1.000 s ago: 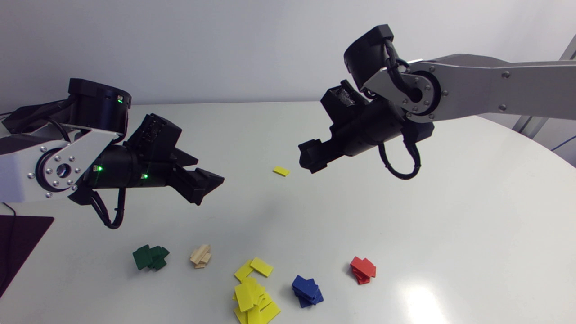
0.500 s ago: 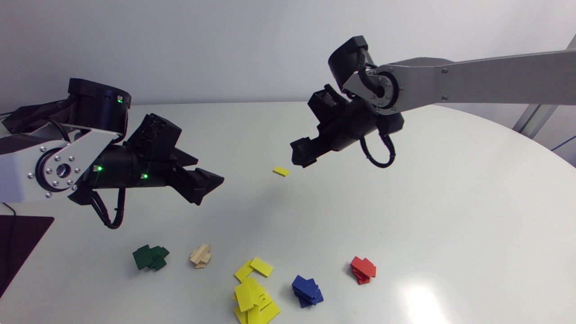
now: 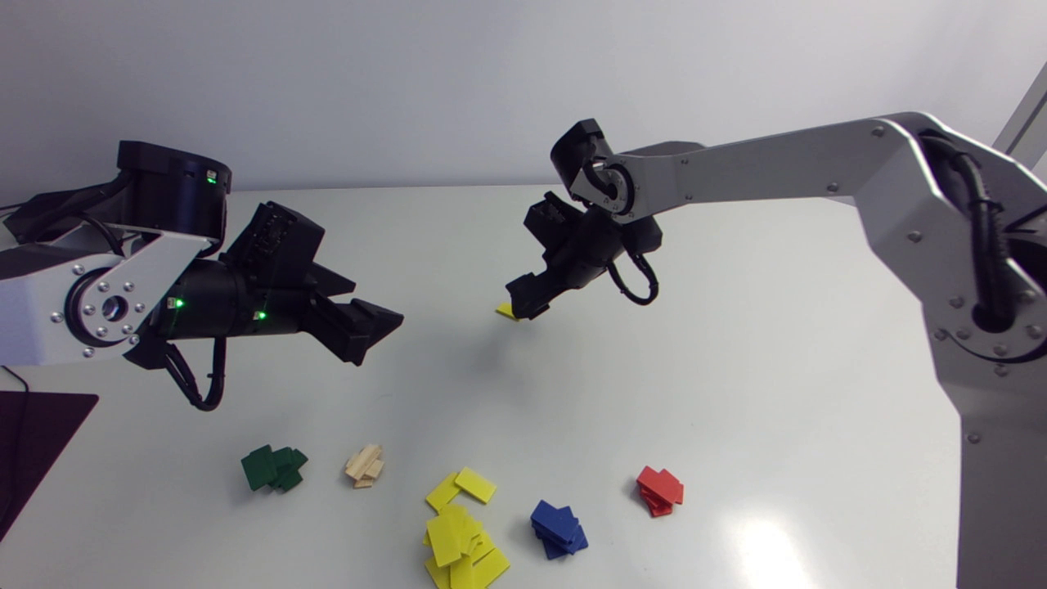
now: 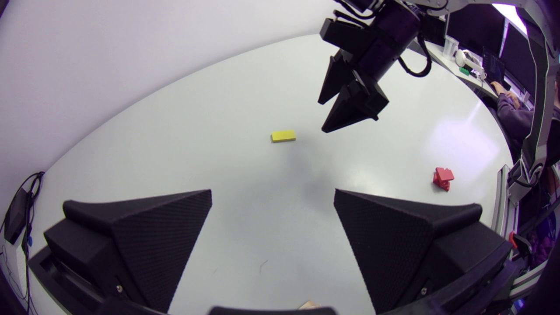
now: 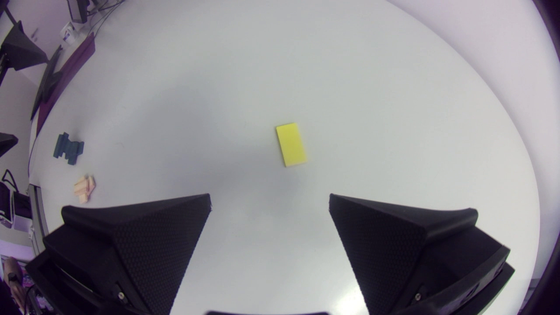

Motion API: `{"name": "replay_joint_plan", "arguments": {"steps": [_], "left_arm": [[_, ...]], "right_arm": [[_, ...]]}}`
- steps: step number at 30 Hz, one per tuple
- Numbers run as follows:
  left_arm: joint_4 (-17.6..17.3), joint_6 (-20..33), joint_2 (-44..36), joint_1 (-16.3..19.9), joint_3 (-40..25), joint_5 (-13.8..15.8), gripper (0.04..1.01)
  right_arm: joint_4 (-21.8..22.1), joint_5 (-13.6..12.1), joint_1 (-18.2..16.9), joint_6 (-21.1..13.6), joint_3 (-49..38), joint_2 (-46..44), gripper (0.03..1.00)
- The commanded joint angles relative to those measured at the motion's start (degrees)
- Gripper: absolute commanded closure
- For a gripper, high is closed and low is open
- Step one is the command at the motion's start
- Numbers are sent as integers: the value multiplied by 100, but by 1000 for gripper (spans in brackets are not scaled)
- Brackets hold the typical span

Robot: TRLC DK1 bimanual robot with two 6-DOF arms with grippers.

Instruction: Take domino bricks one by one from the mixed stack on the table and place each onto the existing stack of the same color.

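A single yellow brick (image 3: pixel 505 311) lies flat near the table's middle, partly hidden in the head view by my right gripper (image 3: pixel 523 302). That gripper hangs just above it and is open. In the right wrist view the yellow brick (image 5: pixel 291 144) lies a little ahead of the open right gripper (image 5: pixel 269 201), with nothing between the fingers. My left gripper (image 3: pixel 378 339) hovers to the left, above the table, open and empty. From the left wrist view, the left gripper (image 4: pixel 273 197) faces the yellow brick (image 4: pixel 283 136) and the right gripper (image 4: pixel 350 105) beyond it.
Along the table's front edge stand a green stack (image 3: pixel 274 468), a wooden stack (image 3: pixel 364 466), a spread yellow pile (image 3: pixel 462 532), a blue stack (image 3: pixel 559 528) and a red stack (image 3: pixel 660 489). A dark mat (image 3: pixel 33 442) lies at the left edge.
My right arm has swung left and lowered, bringing its open gripper from beside the lone yellow brick to just over it. The left arm has barely shifted.
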Motion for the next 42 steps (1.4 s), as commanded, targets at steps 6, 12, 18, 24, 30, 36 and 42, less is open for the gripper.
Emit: {"name": "replay_joint_plan", "arguments": {"steps": [6, 12, 18, 24, 30, 36, 42], "left_arm": [[89, 29, 174, 41, -64, 0, 49], [141, 73, 218, 58, -99, 8, 49], [168, 108, 253, 102, -108, 26, 49], [185, 126, 305, 102, -73, 44, 49], [176, 117, 288, 102, -82, 114, 49], [168, 135, 235, 111, -143, 149, 49], [194, 170, 305, 138, -187, 149, 49]], "right_arm": [[-403, -81, -47, -389, 902, 823, 97], [-825, -116, -20, -442, 1702, 1394, 103], [-1115, -169, 23, -486, 2159, 1710, 130], [-1413, -222, 32, -556, 2545, 2000, 131], [-1659, -230, 59, -582, 2906, 2229, 148], [-1958, -222, 129, -600, 3389, 2528, 148], [-2336, -213, 147, -609, 3969, 2827, 149]]}}
